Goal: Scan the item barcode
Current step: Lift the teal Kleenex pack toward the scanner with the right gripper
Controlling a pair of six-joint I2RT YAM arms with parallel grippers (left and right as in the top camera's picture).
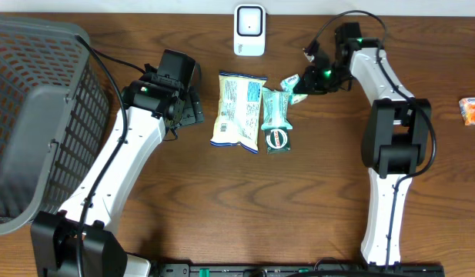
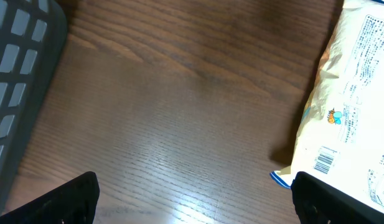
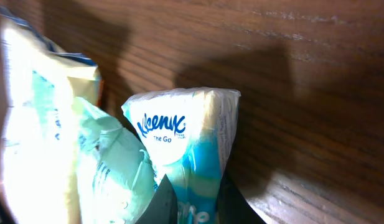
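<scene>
Your right tool point(image 3: 192, 202) is clamping the Kleenex pack point(image 3: 185, 134) beside the green packet point(image 1: 275, 115) on the worktop point(image 1: 222, 200) — your left tool point(image 2: 195, 208) is hovering spread wide, gripping nothing.

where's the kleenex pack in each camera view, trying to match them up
Overhead: Kleenex pack sits upper centre-right, at the right gripper, beside the mint packet.
Left wrist: not in it.
Right wrist: the pack fills the centre, pinched at its lower end.
Shared landmark: the cream snack bag, at the right edge in left wrist and the left edge in right wrist.
</scene>
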